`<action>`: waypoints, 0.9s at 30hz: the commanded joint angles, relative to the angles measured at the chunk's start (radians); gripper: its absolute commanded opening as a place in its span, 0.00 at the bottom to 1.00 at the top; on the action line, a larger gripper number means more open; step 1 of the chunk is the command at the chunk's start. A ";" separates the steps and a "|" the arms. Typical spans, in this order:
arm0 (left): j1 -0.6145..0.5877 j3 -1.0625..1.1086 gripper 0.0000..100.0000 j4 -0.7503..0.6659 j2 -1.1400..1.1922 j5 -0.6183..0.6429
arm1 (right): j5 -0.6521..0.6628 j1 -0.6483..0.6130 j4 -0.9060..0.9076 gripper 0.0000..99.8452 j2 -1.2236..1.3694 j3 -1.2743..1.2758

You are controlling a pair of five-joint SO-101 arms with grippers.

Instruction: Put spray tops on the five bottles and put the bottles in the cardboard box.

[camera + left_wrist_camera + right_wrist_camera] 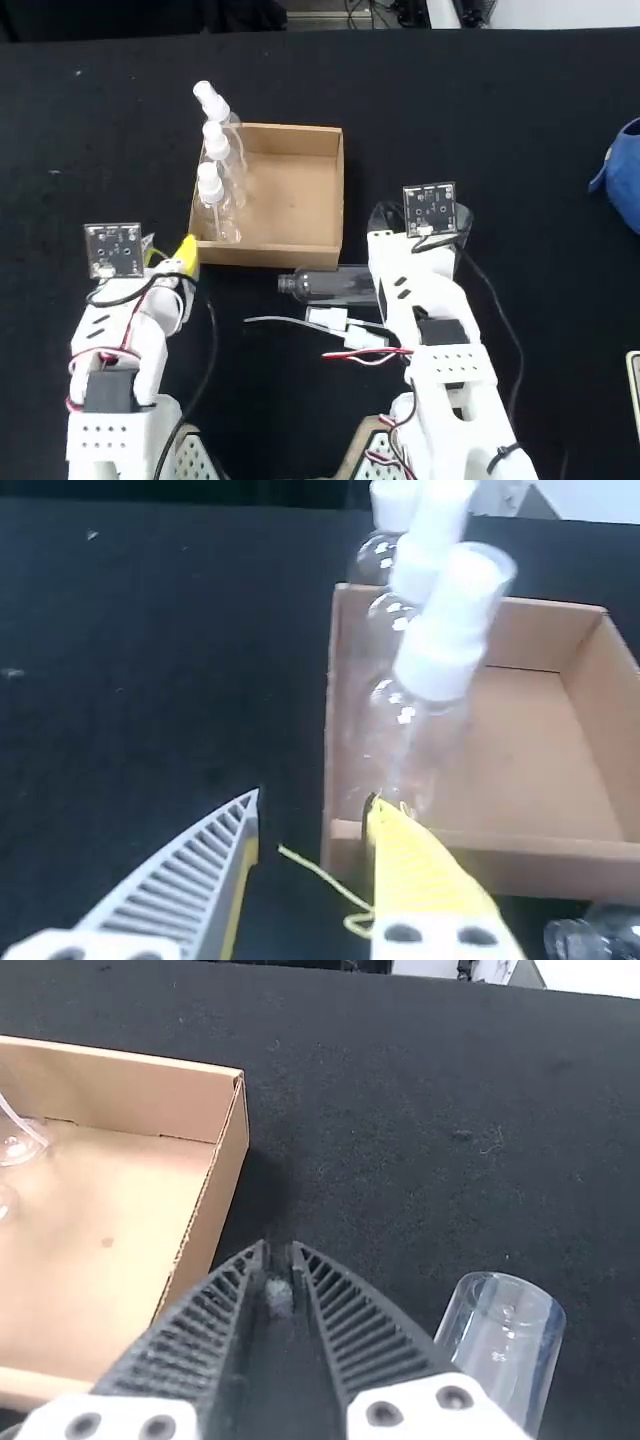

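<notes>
My left gripper [314,808] is closing at a corner of the cardboard box [270,256]. My right gripper [280,1253] is pinched closed beside the capless bottle [325,284] lying flat. Three capped bottles [220,170] stand inside.

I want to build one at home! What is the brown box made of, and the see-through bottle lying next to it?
The box looks like plain cardboard: it is dull brown with thin, folded walls. The lying bottle seems to be clear, glossy plastic, since the dark table shows through it. Glass can't be ruled out.
</notes>
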 commanded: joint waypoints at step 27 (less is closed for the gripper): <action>-0.283 -0.157 0.05 -0.061 0.302 -0.186 | 0.006 -0.014 -0.028 0.01 -0.036 -0.005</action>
